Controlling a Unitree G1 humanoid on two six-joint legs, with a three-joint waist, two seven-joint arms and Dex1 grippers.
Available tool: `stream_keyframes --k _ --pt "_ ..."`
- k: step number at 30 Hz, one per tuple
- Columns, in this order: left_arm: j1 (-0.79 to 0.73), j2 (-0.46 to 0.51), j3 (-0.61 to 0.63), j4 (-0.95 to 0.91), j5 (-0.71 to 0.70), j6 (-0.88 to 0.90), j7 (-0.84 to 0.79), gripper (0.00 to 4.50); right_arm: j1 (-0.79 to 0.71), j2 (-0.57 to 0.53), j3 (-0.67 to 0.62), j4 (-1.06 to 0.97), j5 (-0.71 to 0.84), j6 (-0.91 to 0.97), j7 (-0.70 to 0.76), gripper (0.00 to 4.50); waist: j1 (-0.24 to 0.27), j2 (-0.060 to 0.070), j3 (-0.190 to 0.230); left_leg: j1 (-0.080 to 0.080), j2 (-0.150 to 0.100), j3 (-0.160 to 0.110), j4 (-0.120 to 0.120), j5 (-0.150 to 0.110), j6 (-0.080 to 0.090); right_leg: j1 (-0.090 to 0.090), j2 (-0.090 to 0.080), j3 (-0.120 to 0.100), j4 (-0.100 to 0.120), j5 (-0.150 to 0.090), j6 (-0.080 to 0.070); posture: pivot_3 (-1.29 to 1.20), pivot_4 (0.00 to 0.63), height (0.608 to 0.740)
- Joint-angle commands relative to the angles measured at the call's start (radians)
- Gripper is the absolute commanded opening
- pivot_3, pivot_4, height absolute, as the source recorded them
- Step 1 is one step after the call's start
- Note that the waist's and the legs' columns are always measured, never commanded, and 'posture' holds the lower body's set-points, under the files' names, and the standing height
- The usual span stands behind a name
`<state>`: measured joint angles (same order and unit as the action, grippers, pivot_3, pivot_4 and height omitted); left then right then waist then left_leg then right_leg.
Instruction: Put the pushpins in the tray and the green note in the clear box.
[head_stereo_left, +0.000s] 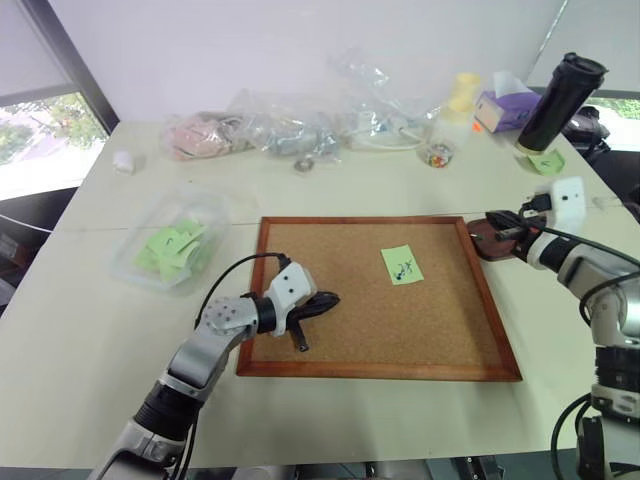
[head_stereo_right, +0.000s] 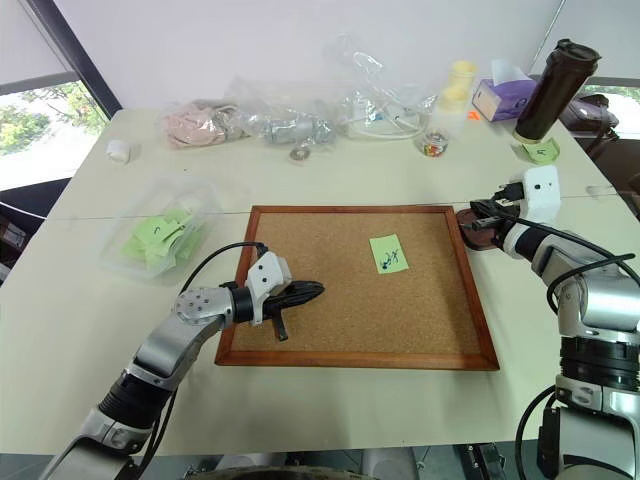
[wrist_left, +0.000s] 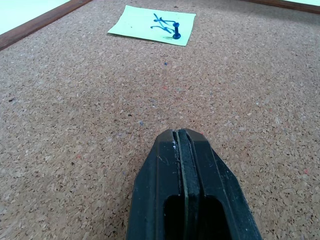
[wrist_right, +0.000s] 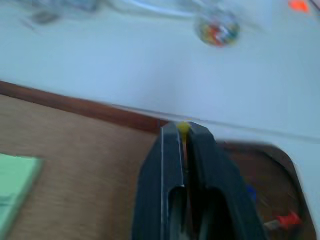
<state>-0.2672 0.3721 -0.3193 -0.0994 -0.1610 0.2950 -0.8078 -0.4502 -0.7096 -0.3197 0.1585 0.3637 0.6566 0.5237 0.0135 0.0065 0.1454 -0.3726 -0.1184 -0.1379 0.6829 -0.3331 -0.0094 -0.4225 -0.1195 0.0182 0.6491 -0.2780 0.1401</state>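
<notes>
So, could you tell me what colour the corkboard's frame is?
Reddish-brown wood; the corkboard shows best in the right eye view.

The tray (wrist_right: 280, 165) is blurred and partly hidden behind the right gripper (wrist_right: 184, 131); its small contents stay unclear.

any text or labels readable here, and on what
No readable words or numbers.
Green note on the corkboard: blue scribble, not legible as text.
Notes in the clear box: dark marks, too small to read.
Purple tissue box: print too small to read.
</notes>
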Motion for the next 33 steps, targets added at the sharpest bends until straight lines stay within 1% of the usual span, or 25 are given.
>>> stream_keyframes --k 1,8,24,27,29,30,33 --pt "0.027 -0.002 -0.036 0.021 0.019 0.022 -0.005 0.00 -0.043 -0.019 0.014 0.108 -0.050 -0.079 -0.004 0.01 0.001 0.000 0.000 0.000 0.000 0.000 0.000 0.000 0.000 0.000 0.000 0.000 0.000 0.000 0.000 0.00 0.150 0.740" --pt "0.042 0.009 -0.023 0.002 0.022 0.029 0.012 0.00 -0.047 -0.006 0.027 0.243 -0.076 -0.156 0.012 0.01 -0.001 0.001 0.000 0.000 0.000 0.000 0.000 0.000 0.000 0.000 0.000 0.000 0.000 0.000 0.000 0.00 0.150 0.740" --pt "0.045 0.014 -0.027 -0.015 0.021 0.036 0.018 0.00 -0.052 -0.001 0.036 0.332 -0.086 -0.214 0.038 0.01 -0.002 0.001 -0.001 0.000 0.000 0.000 0.000 0.000 0.000 0.000 0.000 0.000 0.000 0.000 0.000 0.00 0.150 0.740" --pt "0.043 0.013 -0.028 -0.014 0.020 0.037 0.017 0.00 -0.045 0.000 0.043 0.326 -0.087 -0.211 0.052 1.03 -0.002 0.001 -0.001 0.000 0.000 0.000 0.000 0.000 0.000 0.000 0.000 0.000 0.000 0.000 0.000 0.00 0.150 0.740" --pt "0.041 0.012 -0.029 -0.012 0.020 0.036 0.016 0.00 -0.043 0.001 0.047 0.318 -0.088 -0.207 0.056 1.99 -0.002 0.001 -0.001 0.000 0.000 0.000 0.000 0.000 0.000 0.000 0.000 0.000 0.000 0.000 0.000 0.00 0.150 0.740" --pt "0.041 0.012 -0.029 -0.012 0.021 0.036 0.016 0.00 -0.041 0.001 0.049 0.314 -0.089 -0.205 0.055 2.40 -0.002 0.001 -0.001 0.000 0.000 0.000 0.000 0.000 0.000 0.000 0.000 0.000 0.000 0.000 0.000 0.00 0.150 0.740" --pt "0.039 0.011 -0.029 -0.006 0.021 0.033 0.015 0.00 -0.039 -0.001 0.052 0.299 -0.091 -0.207 0.056 3.91 -0.001 0.001 -0.001 0.000 0.000 0.000 0.000 0.000 0.000 0.000 0.000 0.000 0.000 0.000 0.000 0.00 0.150 0.740"
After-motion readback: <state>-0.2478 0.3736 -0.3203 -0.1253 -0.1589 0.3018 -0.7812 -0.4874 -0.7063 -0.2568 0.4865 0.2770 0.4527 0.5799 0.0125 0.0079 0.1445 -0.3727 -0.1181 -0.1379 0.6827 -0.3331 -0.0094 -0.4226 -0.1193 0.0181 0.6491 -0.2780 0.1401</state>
